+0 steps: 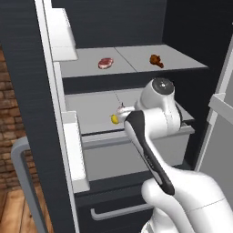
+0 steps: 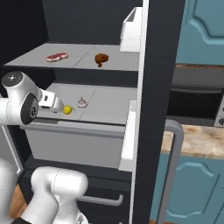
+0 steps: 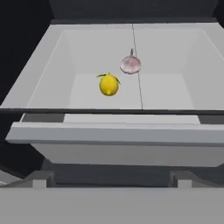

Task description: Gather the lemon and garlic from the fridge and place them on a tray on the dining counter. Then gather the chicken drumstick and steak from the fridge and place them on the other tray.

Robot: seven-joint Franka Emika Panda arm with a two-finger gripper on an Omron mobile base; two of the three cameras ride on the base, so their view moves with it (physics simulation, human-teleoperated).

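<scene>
Lemon (image 3: 109, 84) just beside garlic (image 3: 130, 64) on fridge (image 1: 27, 68) shelf, gripper (image 3: 111, 178) fingers apart, empty, no legible writing.

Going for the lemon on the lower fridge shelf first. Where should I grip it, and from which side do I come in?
Grip the lemon across its round middle, coming straight in from the fridge's open front, where the open gripper already faces it. The garlic sits behind and to its right, apart, so both flanks look free for the fingers.

Open shelf room surrounds the lemon (image 3: 109, 85) except the garlic (image 3: 130, 64) just beside it.
</scene>
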